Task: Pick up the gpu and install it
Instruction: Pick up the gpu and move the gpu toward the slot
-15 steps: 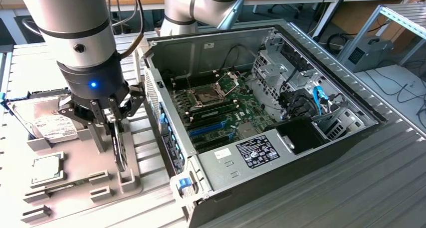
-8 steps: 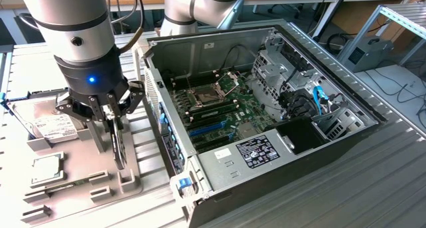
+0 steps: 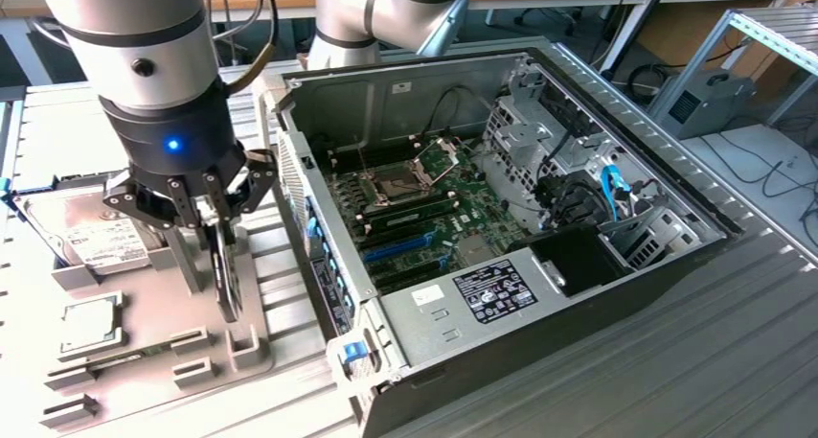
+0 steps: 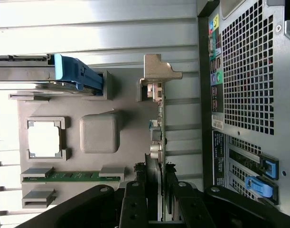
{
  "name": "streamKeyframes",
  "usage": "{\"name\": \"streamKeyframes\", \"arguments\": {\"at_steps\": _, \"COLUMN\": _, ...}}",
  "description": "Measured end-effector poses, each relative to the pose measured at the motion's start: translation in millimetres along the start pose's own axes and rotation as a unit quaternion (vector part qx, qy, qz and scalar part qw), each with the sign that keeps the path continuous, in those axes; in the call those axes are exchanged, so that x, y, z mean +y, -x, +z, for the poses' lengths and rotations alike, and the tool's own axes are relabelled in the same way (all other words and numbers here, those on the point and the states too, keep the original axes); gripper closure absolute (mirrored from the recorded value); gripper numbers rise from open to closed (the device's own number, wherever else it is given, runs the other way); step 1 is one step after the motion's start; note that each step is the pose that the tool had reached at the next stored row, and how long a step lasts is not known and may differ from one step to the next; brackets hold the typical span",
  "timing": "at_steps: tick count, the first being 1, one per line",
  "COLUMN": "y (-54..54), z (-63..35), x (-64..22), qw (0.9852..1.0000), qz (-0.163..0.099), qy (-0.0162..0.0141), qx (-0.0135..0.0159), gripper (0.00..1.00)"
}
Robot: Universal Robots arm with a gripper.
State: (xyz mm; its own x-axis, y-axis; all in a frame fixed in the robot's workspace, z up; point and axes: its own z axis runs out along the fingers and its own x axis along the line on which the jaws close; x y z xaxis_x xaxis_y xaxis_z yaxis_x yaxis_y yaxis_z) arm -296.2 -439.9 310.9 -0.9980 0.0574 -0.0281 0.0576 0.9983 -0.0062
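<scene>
The large black and silver metal computer case (image 3: 537,294) lies on its side on the ribbed metal table (image 3: 741,361). Its side is open, so the green motherboard (image 3: 476,218) inside can be seen. At the exterior view's left of the case, the grey and silver robot arm (image 3: 134,64) points straight down over a flat grey plastic holder tray (image 3: 153,313), which lies just beside the case.

At the far end of this tray rests a boxy silver hard drive (image 3: 90,235) with a white label. The gpu (image 3: 229,289), a thin flat black card with a silver metal end bracket (image 4: 156,71), stands on its edge at the side of the tray nearest to the case. The black gripper (image 3: 213,265) is narrowed on this card, with its fingers (image 4: 134,204) pressing one on each face, and so it holds the card. Whether the lower edge of the card touches the tray or is just above it, I cannot tell.

The smaller things in the tray are a square silver CPU chip (image 4: 44,138) in its frame and, near it, a narrow green memory stick (image 4: 71,176).
</scene>
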Motion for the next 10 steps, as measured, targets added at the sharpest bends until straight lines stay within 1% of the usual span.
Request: {"name": "streamKeyframes", "arguments": {"at_steps": 10, "y": 0.3, "z": -10.7, "x": -0.1, "qw": 1.0000, "qz": 0.000, "qy": 0.0000, "qx": 0.0000, "gripper": 0.73}}
